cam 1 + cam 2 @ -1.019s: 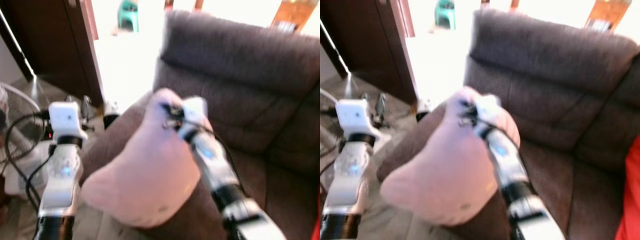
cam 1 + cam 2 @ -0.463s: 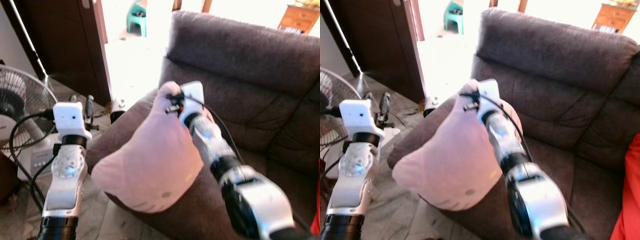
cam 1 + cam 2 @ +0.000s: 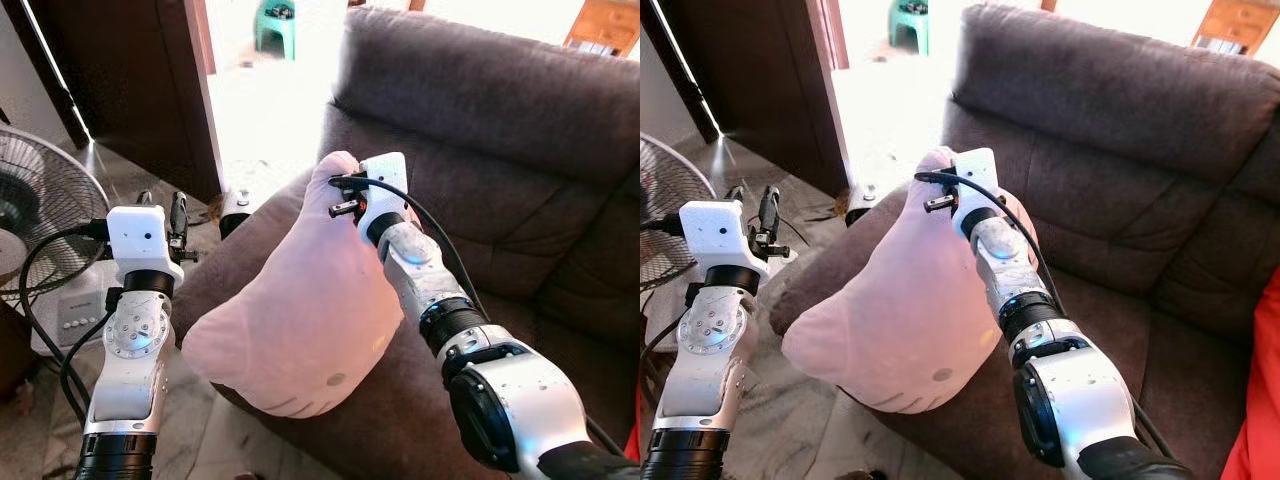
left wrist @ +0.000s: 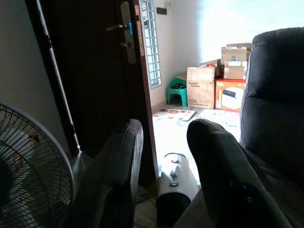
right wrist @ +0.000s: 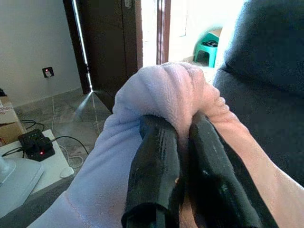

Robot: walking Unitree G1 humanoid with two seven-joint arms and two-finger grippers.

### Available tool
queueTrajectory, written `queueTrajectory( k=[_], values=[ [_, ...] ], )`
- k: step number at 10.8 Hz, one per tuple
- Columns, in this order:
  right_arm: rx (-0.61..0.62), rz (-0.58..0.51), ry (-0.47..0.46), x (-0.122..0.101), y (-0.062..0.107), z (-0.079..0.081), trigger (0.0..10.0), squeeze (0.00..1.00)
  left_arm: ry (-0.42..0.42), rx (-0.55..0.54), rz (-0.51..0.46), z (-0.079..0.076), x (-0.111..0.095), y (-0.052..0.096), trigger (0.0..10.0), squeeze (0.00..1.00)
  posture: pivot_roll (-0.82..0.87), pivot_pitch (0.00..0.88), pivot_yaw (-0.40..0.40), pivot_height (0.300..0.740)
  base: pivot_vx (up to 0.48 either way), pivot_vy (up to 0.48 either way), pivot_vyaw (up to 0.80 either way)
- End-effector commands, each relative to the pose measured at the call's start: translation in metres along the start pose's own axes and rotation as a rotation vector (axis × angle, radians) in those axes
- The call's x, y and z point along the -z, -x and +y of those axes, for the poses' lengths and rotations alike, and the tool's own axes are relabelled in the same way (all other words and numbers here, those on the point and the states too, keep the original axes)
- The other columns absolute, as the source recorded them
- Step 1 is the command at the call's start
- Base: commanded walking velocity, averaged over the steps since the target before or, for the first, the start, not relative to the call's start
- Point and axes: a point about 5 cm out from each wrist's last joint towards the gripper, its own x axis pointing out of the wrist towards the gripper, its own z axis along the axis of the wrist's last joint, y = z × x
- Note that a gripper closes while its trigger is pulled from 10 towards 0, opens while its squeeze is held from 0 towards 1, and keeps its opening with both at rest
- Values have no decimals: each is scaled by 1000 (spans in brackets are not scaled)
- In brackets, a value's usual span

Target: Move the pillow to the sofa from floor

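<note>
1. Brown sofa (image 3: 520,130) with a tall back and a wide armrest; past it a dark wooden door (image 3: 130,80) open on a bright room with a green stool (image 3: 275,22) and cardboard boxes (image 4: 202,86). Standing fan (image 3: 40,215) on the pale floor (image 3: 215,455) to the left.
2. Pink pillow (image 3: 300,320) draped over the sofa armrest, top corner held up, lower end hanging off the outer side.
3. Right gripper (image 5: 183,142) raised over the armrest, fingers (image 5: 154,166) clamped on the bunched top corner of the pillow.
4. Left gripper (image 4: 164,156) held up near the fan, fingers apart, nothing between them.
5. Compared with a second ago: sharper view, pillow in the same grip, little else changed.
</note>
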Motion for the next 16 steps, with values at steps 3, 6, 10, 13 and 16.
queueTrajectory(
  k=[3,6,10,13,16],
  values=[
    [8,-109,25,-29,-6,-3,10000,0,-19,-5,2,1,0,1,10000,0,169,86,-56,740,0,0,0],
    [8,-109,25,-29,-6,-3,10000,0,-19,-5,2,1,0,1,10000,0,169,86,-56,740,0,0,0],
    [192,151,75,-2,-5,-19,10000,0,-16,-21,75,1,5,33,10000,0,236,154,-100,740,0,0,0],
    [215,183,112,6,-1,-22,10000,0,-12,-1,98,-2,3,37,10000,0,245,152,-101,740,0,0,0],
    [185,221,83,21,3,-18,10000,1000,-12,13,114,-1,4,39,10000,0,248,158,-98,740,0,0,0]
  ],
)
